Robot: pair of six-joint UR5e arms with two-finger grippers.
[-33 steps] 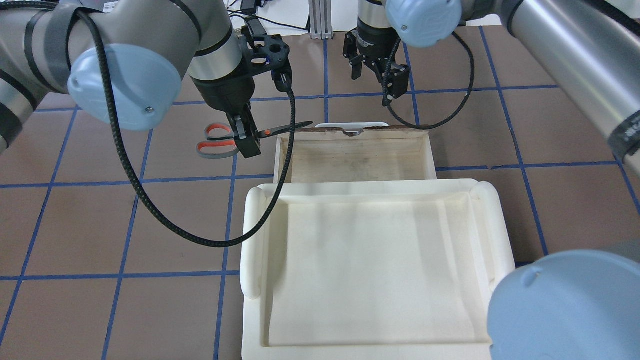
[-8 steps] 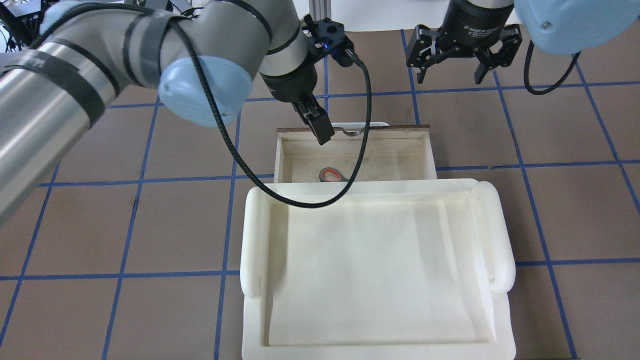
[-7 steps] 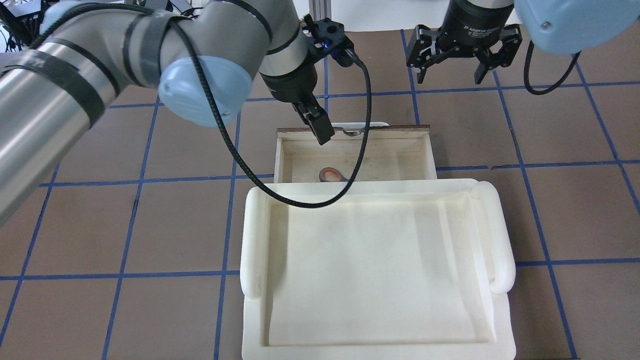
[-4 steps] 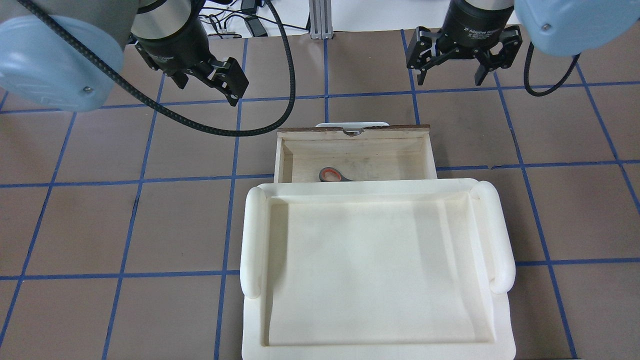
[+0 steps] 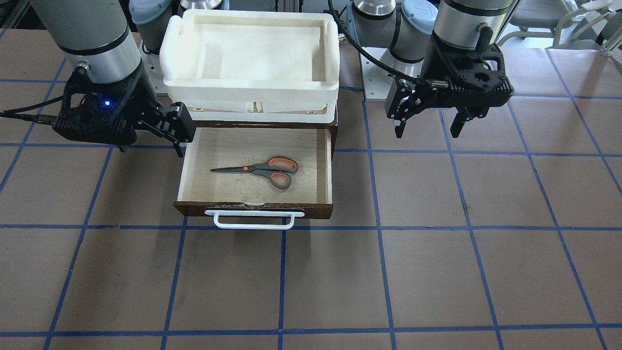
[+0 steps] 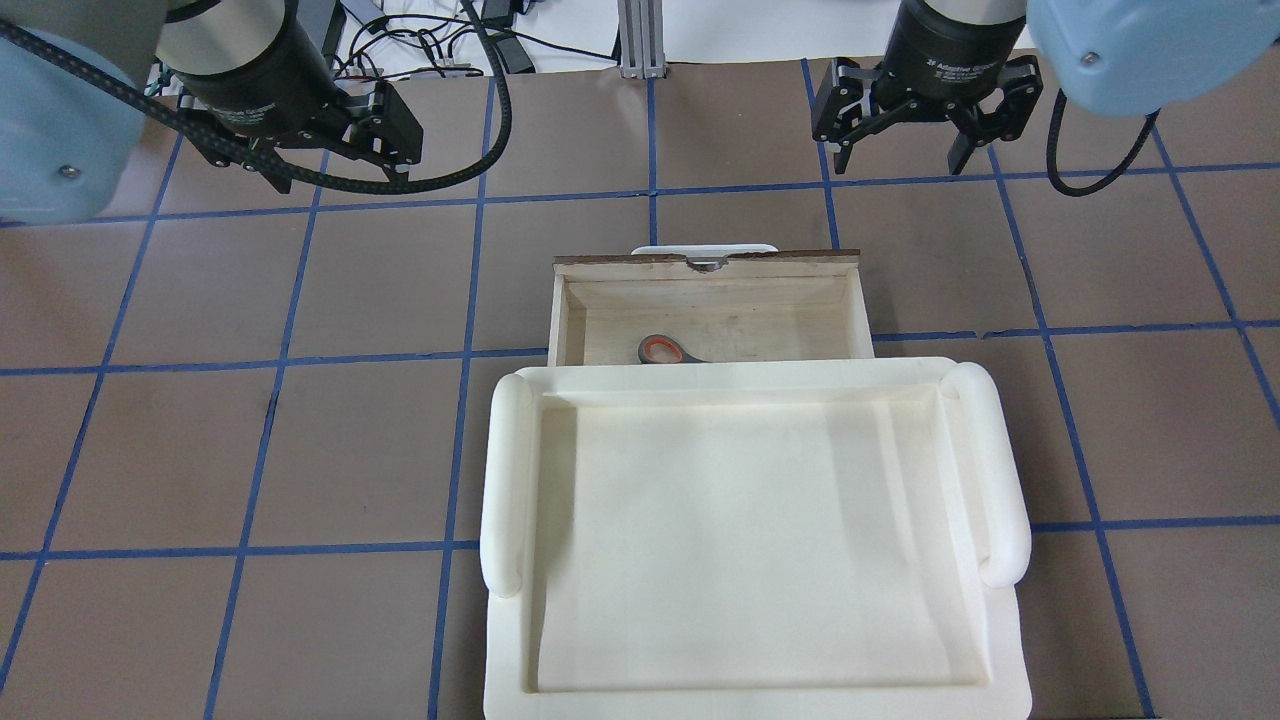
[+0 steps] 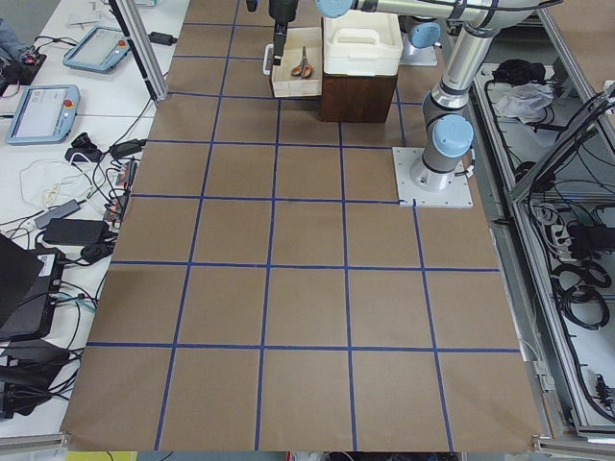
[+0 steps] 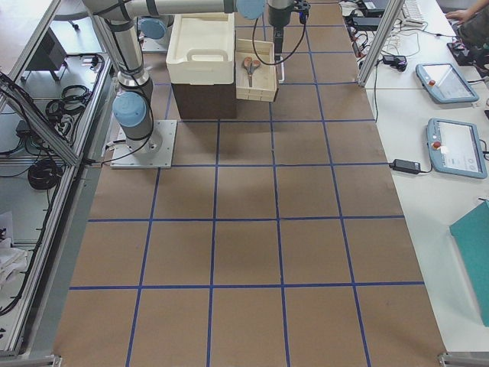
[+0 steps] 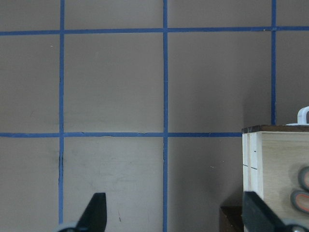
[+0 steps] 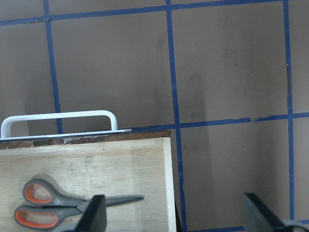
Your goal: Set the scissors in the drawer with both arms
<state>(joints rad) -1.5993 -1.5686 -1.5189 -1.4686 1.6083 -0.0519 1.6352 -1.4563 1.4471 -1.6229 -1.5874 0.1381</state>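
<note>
**Release completed, left arm withdrawn.** 4.6 s ago the left gripper (image 6: 335, 172) was clamped on the scissors (image 5: 262, 171) just beside the drawer (image 5: 324, 160). By 1.1 s ago it hung to the left of the drawer with the scissors already lying inside. It has since pulled farther away to the drawer's left. The right gripper (image 6: 902, 155) has kept its place on the drawer's right over the last 1.1 s.

**Task thing.** The scissors lie flat on the pale drawer floor, blades together. The tip points to the robot's right and the loops to its left, and nothing touches them. In the overhead view only 1 orange-lined loop shows, because the tray (image 6: 505, 470) rim hides the rest.

**Meaning for the task.** The placing step appears done. The drawer stands pulled out with its handle (image 5: 253, 219) free. If shutting it is wanted, that step is not yet begun, though the task does not ask for it in so many words.

**Pose.**
- Both grippers point straight down above the table, 1 on each side of the drawer.
- Each has its fingers spread wide and holds nothing.
- The left wrist view shows the left gripper's 2 fingertips far apart over bare table, with the drawer's corner at that view's right edge.
- The right wrist view shows the right gripper's fingertips equally far apart, 1 over the drawer interior and 1 over the table.
</note>
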